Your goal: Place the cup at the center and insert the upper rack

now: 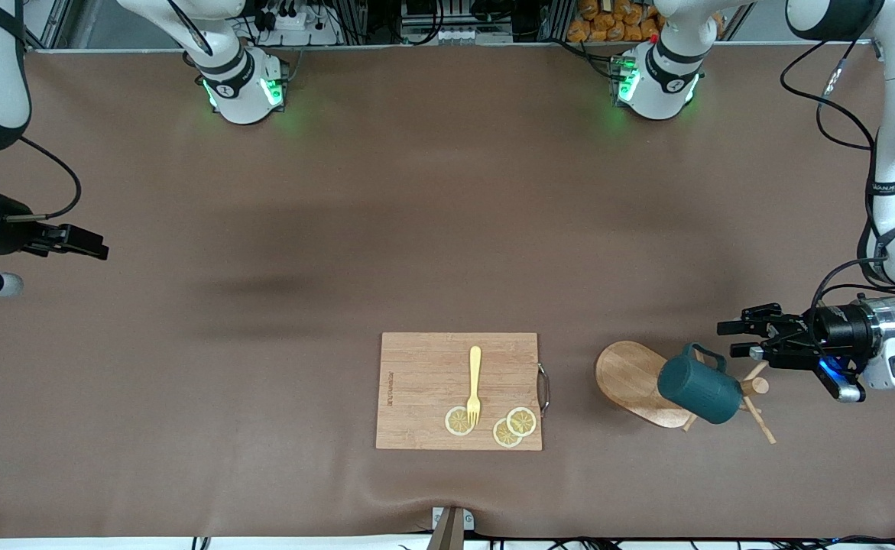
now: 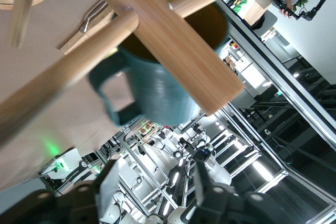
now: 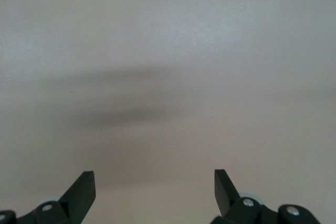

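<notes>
The upper rack point(image 1: 629, 376), a light wooden mug tree, stands upright on the table toward the left arm's end, its oval base flat on the table and its pegs point(image 1: 758, 416) branching out from the pole. The dark teal cup point(image 1: 701, 393) hangs on a peg of the rack, handle up. My left gripper point(image 1: 728, 340) hovers just off the peg end, open, holding nothing. In the left wrist view the pole point(image 2: 173, 40) crosses the cup point(image 2: 163, 95), with the left gripper point(image 2: 155, 182) apart from both. My right gripper point(image 1: 95, 246) waits open at the right arm's end, over bare table point(image 3: 155, 179).
A rectangular wooden cutting board point(image 1: 424, 374) lies near the table's front edge, beside the rack toward the right arm's end. On it are a yellow fork point(image 1: 475, 382) and three lemon slices point(image 1: 458, 421). Its metal handle point(image 1: 544, 388) faces the rack.
</notes>
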Available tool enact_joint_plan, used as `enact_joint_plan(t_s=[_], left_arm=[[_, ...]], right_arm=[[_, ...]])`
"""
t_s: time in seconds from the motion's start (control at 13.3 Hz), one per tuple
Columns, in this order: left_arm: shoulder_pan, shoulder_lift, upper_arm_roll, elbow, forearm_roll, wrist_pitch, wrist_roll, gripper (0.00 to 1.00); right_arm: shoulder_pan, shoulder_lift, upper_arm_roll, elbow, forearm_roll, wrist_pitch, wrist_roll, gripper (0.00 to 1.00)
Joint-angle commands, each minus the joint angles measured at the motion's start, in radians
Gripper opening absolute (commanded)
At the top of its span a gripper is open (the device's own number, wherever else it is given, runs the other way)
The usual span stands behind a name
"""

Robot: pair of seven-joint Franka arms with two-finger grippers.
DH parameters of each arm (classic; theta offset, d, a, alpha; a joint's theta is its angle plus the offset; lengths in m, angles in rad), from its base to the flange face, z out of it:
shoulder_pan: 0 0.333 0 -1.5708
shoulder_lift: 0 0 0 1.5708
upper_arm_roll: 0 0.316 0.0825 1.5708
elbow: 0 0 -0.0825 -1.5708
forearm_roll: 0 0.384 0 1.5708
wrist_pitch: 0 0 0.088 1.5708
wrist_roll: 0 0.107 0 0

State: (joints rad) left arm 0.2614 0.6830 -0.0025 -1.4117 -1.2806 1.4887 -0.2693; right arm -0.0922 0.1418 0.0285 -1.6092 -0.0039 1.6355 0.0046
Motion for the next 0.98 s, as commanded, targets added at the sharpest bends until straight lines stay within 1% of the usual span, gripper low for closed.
enact_joint_plan(t_s=[0.0,0.15,0.23,0.3,0.38,0.6,0.75,0.9], left_arm=[[0.001,-0.037,0.007,-0.003,-0.023,-0.018,-0.053,1.00],[-0.008,-0.085,0.007,-0.007,-0.007,-0.001,-0.083,1.00],[-0.016,-0.115,0.007,-0.013,0.027,0.031,-0.084,1.00],[-0.021,-0.164,-0.002,-0.033,0.100,0.079,-0.082,1.00],[-0.025,-0.215,-0.031,-0.055,0.183,0.138,-0.080,1.00],[-0.028,-0.373,-0.152,-0.118,0.528,0.267,-0.080,1.00],[-0.030,-0.463,-0.233,-0.138,0.787,0.288,-0.084,1.00],[-0.031,-0.551,-0.284,-0.182,0.994,0.288,-0.071,1.00]], right_arm=[[0.016,-0.005,-0.004,0.005,-0.010,-0.010,0.017,1.00],[0.016,-0.005,-0.004,0.005,-0.010,-0.010,0.015,1.00],[0.016,-0.005,-0.004,0.005,-0.010,-0.010,0.017,1.00],[0.016,-0.005,-0.004,0.005,-0.010,-0.010,0.017,1.00],[0.016,-0.005,-0.004,0.005,-0.010,-0.010,0.017,1.00],[0.017,-0.005,-0.004,0.006,-0.010,-0.008,0.017,1.00],[0.017,-0.005,-0.004,0.006,-0.011,-0.003,0.017,1.00],[0.026,-0.005,-0.005,0.006,-0.014,0.001,0.017,1.00]])
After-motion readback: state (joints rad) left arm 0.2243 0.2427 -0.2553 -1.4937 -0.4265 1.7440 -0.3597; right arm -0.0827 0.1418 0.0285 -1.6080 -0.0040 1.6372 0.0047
